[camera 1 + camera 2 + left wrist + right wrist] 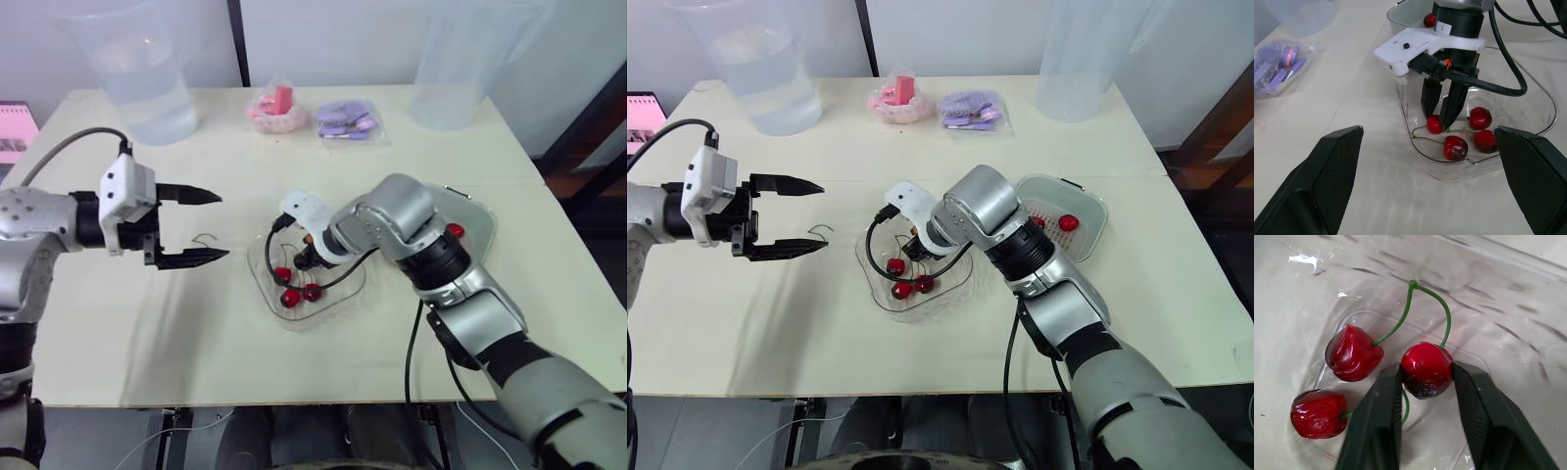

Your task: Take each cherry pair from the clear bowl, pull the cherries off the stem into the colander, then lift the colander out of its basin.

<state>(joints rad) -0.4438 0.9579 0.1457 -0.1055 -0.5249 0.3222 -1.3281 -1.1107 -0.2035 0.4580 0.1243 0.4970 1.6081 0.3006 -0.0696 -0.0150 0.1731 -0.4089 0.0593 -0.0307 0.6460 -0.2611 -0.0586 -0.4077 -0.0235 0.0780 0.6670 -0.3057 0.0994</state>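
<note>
Cherry [1426, 368] pinched between right fingers [1376, 426] inside clear bowl [294, 318]; left fingers [191, 195] spread.

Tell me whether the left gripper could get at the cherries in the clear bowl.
Probably, though tightly. The open left gripper hovers beside the clear bowl with only a stem between, but the right gripper stands inside, shut on one cherry, crowding the other cherries.
</note>
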